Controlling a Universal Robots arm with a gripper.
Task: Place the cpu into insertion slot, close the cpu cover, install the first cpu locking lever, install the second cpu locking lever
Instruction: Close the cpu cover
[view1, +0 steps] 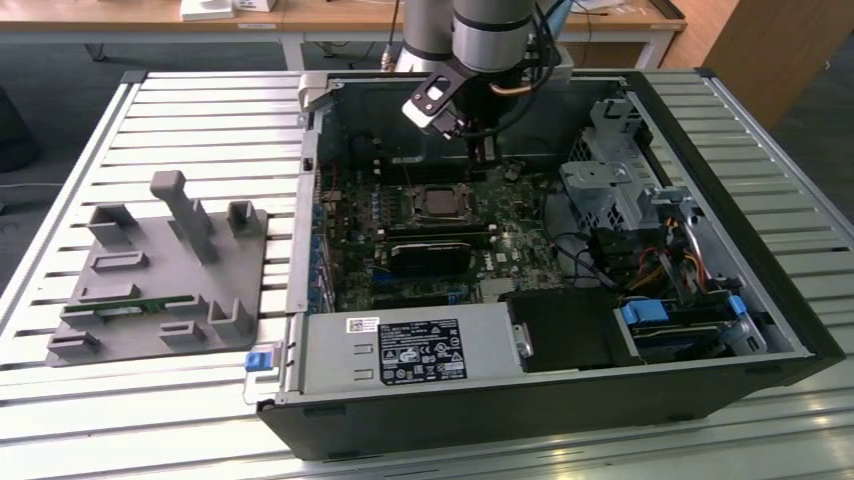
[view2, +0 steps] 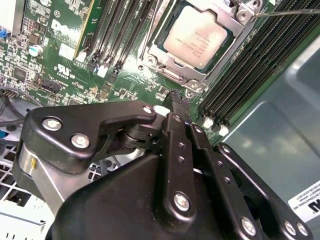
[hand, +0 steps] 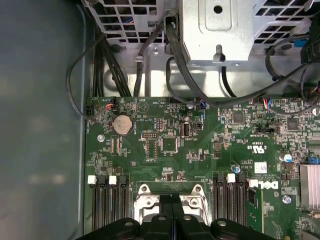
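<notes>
The cpu (view2: 197, 36) lies flat in the insertion slot (view1: 438, 203) on the green motherboard, its silver-grey top facing up. The cpu cover (view2: 235, 37) lies down around the chip as a silver frame. A thin metal lever rod (view2: 285, 12) sticks out past one corner of the frame. My gripper (view2: 179, 99) hovers a short way above the board beside the socket, its black fingers shut together with nothing between them. In the exterior view the gripper (view1: 483, 150) hangs behind the socket, toward the back of the case. The first wrist view has the fingertips (hand: 170, 205) over the socket's silver rim (hand: 145, 200).
The open computer case (view1: 747, 330) lies on a slatted metal table (view1: 200, 110). Memory slots (view2: 260, 65) flank the socket. A black card (view1: 434, 255) sits in front of it. A drive cage (view1: 607, 180) and cables stand on the exterior view's right, a grey fixture (view1: 160, 270) on its left.
</notes>
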